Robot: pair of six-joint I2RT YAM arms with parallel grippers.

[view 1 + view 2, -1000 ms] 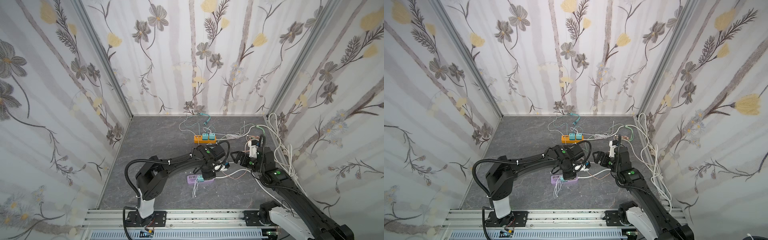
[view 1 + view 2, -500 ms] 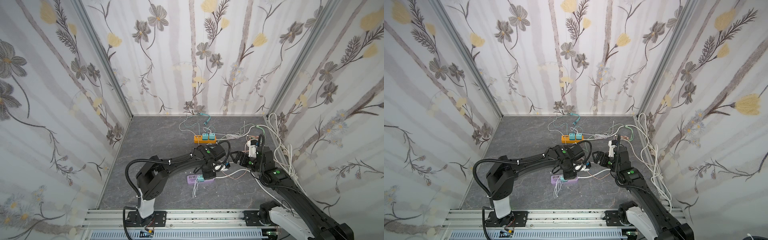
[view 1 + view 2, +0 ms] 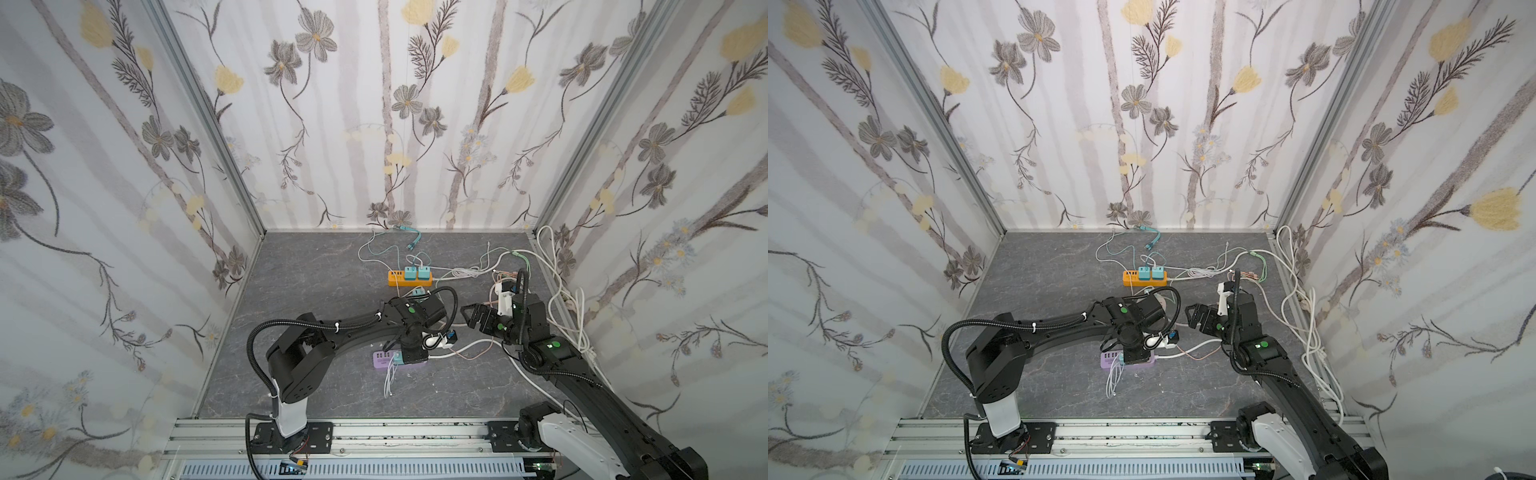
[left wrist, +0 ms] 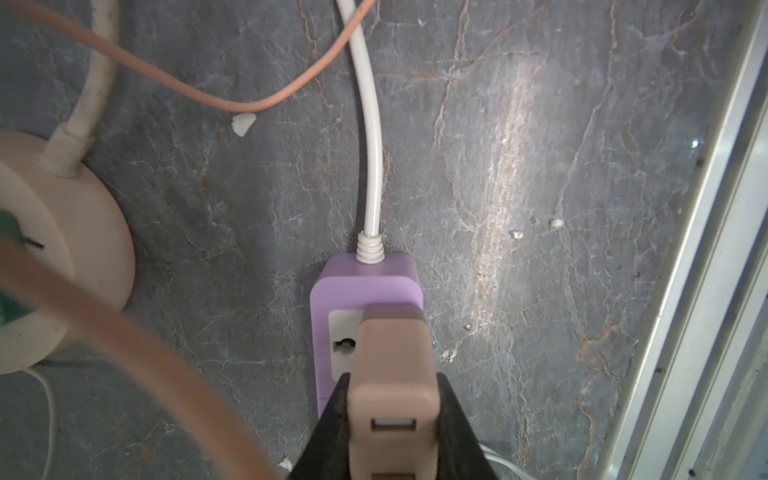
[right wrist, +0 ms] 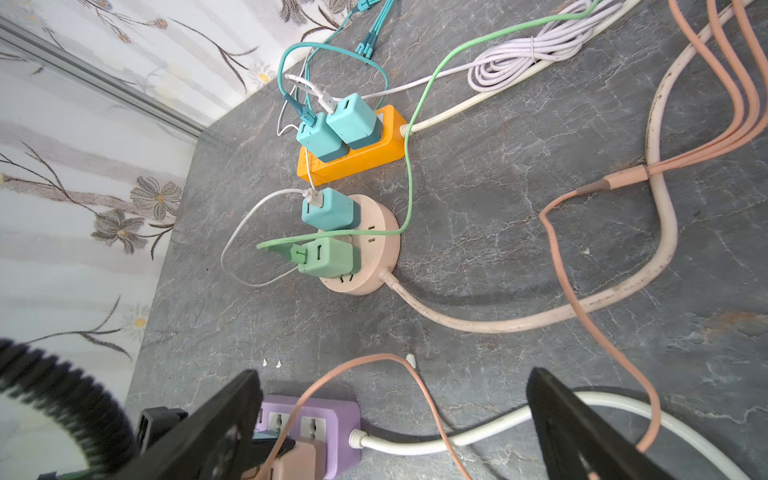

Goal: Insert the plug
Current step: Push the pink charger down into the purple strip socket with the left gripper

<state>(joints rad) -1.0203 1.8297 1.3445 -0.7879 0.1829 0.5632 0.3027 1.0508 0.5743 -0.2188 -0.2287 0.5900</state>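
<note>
Got left gripper [image 4: 392,419] jaws clamped on tan plug [image 4: 392,357], square over end socket of purple strip [image 4: 365,282] so I can press it home. Meanwhile right gripper [image 5: 392,382] jaws wide, empty, standing off.

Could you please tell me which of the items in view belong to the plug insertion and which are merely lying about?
Job in hand:
- tan plug, gripped by the left pincer
- purple power strip under the plug

Lying about:
- orange power strip
- round socket hub
- teal chargers
- green charger
- coiled lilac cable
</note>
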